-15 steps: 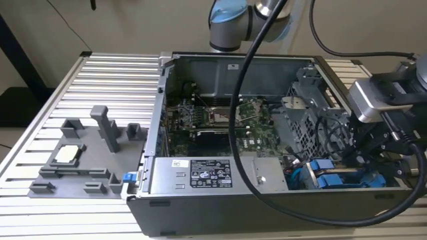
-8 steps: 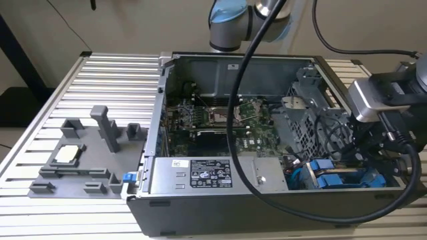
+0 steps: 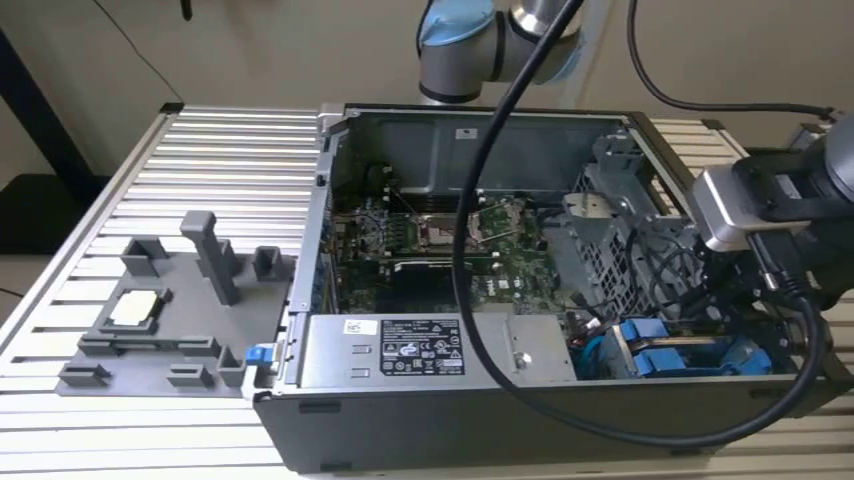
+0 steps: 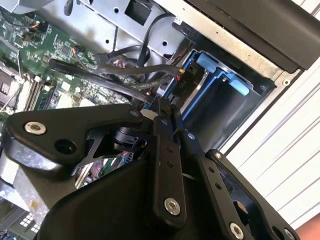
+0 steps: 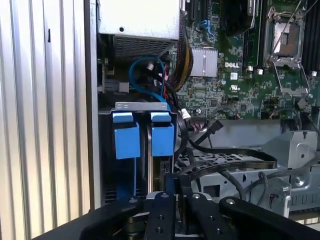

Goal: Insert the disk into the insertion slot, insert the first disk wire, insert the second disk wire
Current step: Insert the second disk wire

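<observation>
The disk, in its blue carrier (image 5: 162,139), sits inside the dark grey insertion slot (image 5: 106,165) at the case's front corner, next to a second blue carrier (image 5: 126,142). In the exterior view the blue carriers (image 3: 681,358) lie low at the exterior view's right, below the arm's wrist (image 3: 761,200). My gripper (image 5: 174,192) is right at the disk's end, its black fingers (image 4: 161,125) drawn together on a dark disk wire connector (image 4: 159,104). Black disk wires (image 5: 235,152) loop over the drive cage beside it.
The open computer case (image 3: 467,430) lies on a slatted metal table (image 3: 80,250). Inside are the motherboard (image 3: 441,240), a power supply (image 3: 400,352) and a metal drive cage (image 3: 614,250). A grey parts fixture (image 3: 160,310) stands at the exterior view's left. A thick black cable (image 3: 481,300) crosses the case.
</observation>
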Robot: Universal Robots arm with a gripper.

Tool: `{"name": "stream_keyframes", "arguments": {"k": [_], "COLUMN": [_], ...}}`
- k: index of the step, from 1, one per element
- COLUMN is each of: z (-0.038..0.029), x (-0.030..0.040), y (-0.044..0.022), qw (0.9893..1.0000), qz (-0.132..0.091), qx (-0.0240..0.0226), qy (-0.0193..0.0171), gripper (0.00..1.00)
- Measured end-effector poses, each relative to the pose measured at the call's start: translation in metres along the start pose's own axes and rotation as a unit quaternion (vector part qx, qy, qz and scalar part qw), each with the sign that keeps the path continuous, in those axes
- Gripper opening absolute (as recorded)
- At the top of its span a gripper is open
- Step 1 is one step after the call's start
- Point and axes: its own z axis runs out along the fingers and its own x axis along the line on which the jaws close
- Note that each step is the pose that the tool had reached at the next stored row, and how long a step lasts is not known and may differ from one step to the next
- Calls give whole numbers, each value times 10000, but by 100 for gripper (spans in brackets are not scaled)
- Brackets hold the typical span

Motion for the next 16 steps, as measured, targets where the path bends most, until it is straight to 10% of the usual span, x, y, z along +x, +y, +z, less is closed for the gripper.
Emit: {"name": "stream_keyframes", "arguments": {"k": [16], "z": [60], "x": [38], "y": [-38], "qw": [10000], "qz": [32], "qx": [8], "qy": [-33], "gripper": [15]}}
